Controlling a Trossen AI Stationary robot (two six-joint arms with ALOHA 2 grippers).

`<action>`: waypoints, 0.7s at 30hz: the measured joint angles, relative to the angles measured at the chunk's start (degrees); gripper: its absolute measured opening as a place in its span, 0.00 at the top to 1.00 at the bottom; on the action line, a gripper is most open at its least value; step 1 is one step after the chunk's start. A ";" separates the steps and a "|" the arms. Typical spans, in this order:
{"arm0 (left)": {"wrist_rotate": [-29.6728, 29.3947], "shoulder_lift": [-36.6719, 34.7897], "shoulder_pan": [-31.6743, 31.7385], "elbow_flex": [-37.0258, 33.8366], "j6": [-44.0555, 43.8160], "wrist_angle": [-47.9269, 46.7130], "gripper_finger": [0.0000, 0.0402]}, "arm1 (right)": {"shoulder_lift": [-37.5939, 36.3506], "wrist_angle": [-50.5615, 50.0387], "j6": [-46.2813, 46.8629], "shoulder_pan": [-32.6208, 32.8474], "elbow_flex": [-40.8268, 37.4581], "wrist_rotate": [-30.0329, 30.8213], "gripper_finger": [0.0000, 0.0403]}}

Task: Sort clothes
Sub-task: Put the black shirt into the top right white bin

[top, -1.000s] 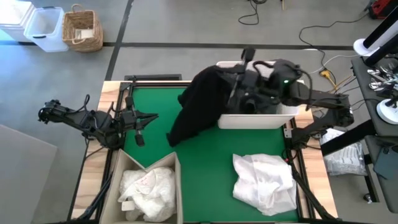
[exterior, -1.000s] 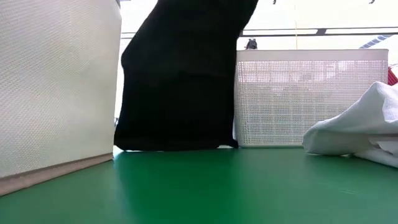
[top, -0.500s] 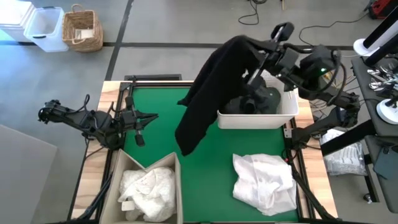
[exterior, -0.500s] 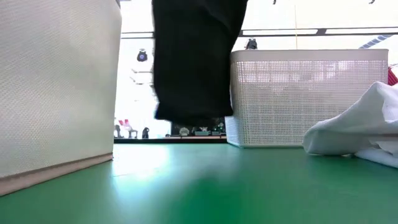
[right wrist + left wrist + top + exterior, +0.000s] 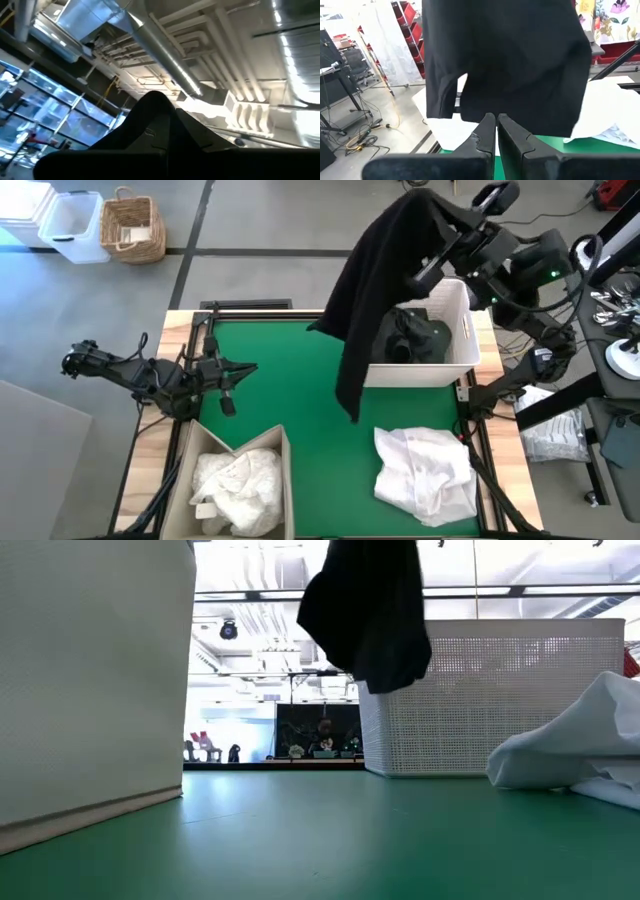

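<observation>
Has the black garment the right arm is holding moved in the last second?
Yes. The black fabric garment has risen clear of the green mat and swung toward the white plastic basket.

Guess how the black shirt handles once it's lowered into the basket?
Probably floppy: the black shirt hangs limp from the right claw. Likely light for its size. Its trailing hem may snag the basket rim.

Green table mat (image 5: 300, 395): white basket (image 5: 455, 355), beige bin (image 5: 275, 442), white garment pile (image 5: 425, 475) resting on it.
</observation>
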 joint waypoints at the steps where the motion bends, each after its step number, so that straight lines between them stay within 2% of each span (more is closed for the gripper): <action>1: 0.02 0.47 -0.01 0.00 0.11 0.63 1.00 | 0.46 -0.04 -1.02 0.00 1.02 0.43 0.97; 8: 0.03 4.20 0.00 0.31 4.10 4.86 1.00 | 3.98 0.31 -12.93 0.00 8.62 8.98 0.97; 15: 0.01 7.28 0.00 3.08 5.27 4.47 1.00 | 7.48 0.36 -27.15 -0.23 15.94 18.88 0.97; 21: -0.45 8.56 -0.01 6.66 5.31 1.10 1.00 | 8.62 0.61 -37.73 -3.43 17.66 25.85 0.97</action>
